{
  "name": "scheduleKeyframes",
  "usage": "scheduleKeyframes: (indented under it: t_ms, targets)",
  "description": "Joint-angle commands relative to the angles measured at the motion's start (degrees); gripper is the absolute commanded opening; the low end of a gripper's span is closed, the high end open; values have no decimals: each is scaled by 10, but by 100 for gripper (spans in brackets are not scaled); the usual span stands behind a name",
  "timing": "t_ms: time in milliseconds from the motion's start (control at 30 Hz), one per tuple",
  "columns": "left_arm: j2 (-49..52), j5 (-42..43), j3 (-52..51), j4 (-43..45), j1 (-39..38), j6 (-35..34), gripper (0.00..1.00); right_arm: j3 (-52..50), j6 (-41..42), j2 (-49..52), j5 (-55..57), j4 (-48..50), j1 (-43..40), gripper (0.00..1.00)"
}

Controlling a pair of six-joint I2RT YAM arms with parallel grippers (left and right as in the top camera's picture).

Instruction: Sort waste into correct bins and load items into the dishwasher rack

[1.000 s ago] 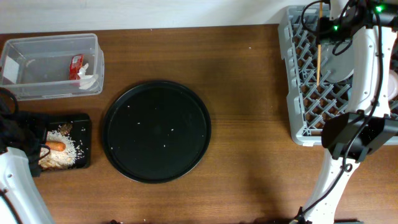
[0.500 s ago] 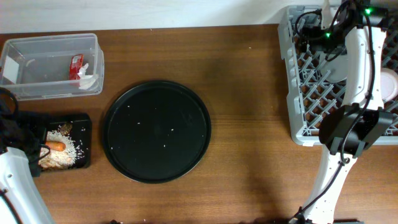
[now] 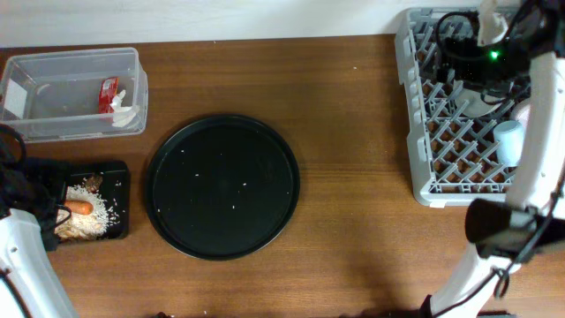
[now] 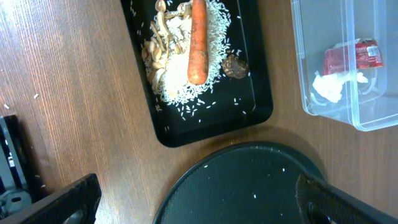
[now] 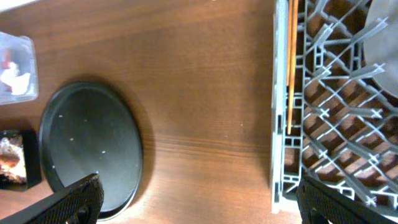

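**Right arm lets go of the stick; both grippers spread wide**

A second ago the right arm held a thin orange stick upright over the dishwasher rack [image 3: 422, 172]. Now the arm sits higher above the rack, and the right gripper [image 5: 199, 186] has gone from pinched to fully spread with nothing between its fingers. The orange stick [image 5: 291, 62] lies flat along the rack's left wall. The left arm has not shifted. The left gripper [image 4: 193, 190] is also spread and empty, hanging above the edge of the shallow black tray; the large round black tray [image 3: 222, 185] carries only a few stray grains.

The clear tub [image 3: 75, 51] holds the red sachet [image 4: 351, 56] and the crumpled tissue [image 4: 329, 87]. The shallow black tray [image 4: 186, 127] holds the rice [image 4: 180, 90], the carrot [image 4: 198, 40] and the brown lump [image 4: 235, 65].

In the rack, the white plate [image 5: 382, 37] sits among the pegs, with the pale-blue cup [image 3: 509, 141] nearby. The small dish cannot be made out.

The plate is probably stiff, glazed and breakable, so it is best pinched at the rim. The cup looks light, and its wall is likely the safest hold. The stick is thin and rigid and may roll, so mid-length is the best place to grip it.
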Motion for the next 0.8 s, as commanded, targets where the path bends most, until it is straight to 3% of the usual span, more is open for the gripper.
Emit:
scheduleKeyframes:
  t_ms: [0,133,267,467,767]
  targets:
    - [-4,-4,1,0,2,-6,99,-103,25,-79,42,-6,39,98]
    - [-4,-4,1,0,2,-6,99,-327,11,-222,60,29,103,98]
    - [-4,-5,1,0,2,-6,99,-470,33,-336,60,85,129,98]
    - [-4,-5,1,0,2,-6,99,-513,38,-384,60,23,129,98]
    - [-4,-4,1,0,2,-6,99,-513,34,-383,69,18,129,98]
